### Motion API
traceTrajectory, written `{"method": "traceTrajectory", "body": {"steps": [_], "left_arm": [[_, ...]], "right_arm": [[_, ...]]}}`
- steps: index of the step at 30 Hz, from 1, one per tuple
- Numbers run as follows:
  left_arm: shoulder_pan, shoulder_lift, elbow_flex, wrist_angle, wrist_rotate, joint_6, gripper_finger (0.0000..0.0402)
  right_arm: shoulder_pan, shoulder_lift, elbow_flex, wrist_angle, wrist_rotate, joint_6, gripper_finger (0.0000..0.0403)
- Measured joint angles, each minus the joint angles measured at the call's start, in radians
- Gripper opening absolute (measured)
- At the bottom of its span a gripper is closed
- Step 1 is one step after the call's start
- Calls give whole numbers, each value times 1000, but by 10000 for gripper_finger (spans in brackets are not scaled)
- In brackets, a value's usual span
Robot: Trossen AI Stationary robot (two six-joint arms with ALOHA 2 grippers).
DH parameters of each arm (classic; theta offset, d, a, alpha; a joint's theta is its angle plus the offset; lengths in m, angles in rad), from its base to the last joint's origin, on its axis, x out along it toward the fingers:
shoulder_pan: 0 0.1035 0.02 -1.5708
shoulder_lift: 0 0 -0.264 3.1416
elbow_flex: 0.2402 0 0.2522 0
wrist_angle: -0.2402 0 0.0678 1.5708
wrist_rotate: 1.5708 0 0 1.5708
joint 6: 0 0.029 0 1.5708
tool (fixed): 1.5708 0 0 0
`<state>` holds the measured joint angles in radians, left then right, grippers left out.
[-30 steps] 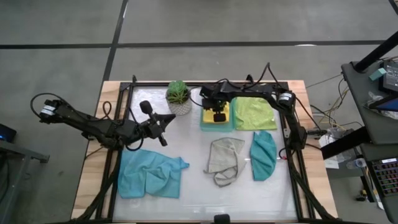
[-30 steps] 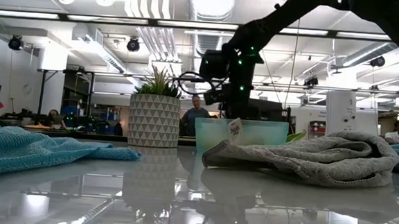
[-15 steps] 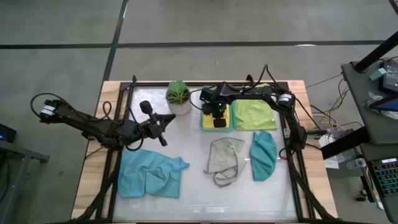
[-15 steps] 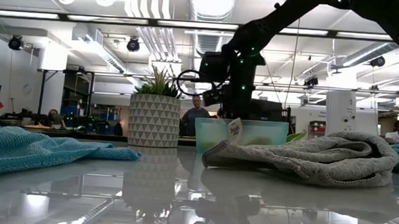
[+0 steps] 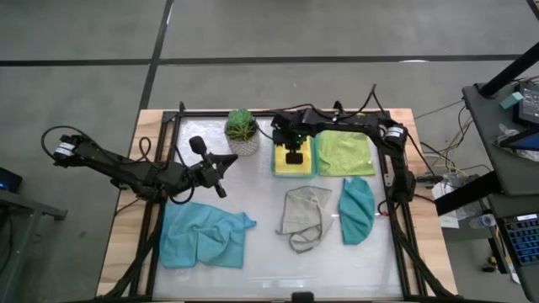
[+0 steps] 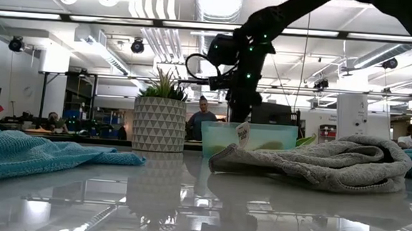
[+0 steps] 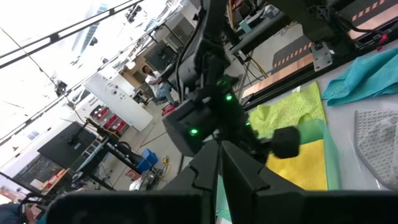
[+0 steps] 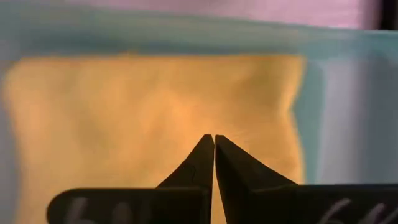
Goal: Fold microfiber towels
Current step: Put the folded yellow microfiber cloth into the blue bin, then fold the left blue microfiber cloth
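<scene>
The yellow towel (image 5: 293, 160) lies folded in the tray (image 5: 275, 157) under the right end effector (image 5: 295, 156), closed and empty, while four towels wait.

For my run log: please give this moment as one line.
right gripper: shut, over yellow towel in tray | left gripper: shut, idle

Rumpled grey towel (image 6: 325, 163) near the table's (image 6: 200, 208) middle, teal towel (image 6: 35, 155) at the left edge, potted plant (image 6: 160, 116) and mint tray (image 6: 222, 138) behind, dark arm (image 6: 249, 54) above the tray.
</scene>
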<state>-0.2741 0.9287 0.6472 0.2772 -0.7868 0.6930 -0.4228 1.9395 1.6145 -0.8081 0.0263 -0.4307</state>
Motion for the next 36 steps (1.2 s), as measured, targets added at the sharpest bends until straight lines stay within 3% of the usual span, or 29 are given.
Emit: {"method": "traceTrajectory", "body": {"steps": [10, 30, 36], "left_arm": [[0, 0, 0, 0, 0, 0, 6], [0, 0, 0, 0, 0, 0, 6], [0, 9, 0, 2, 0, -5, 6]], "right_arm": [[-73, 73, -13, 221, 2, 41, 8], [-84, 97, -17, 247, 42, 36, 8], [-40, -8, -17, 166, 128, 49, 8]]}}
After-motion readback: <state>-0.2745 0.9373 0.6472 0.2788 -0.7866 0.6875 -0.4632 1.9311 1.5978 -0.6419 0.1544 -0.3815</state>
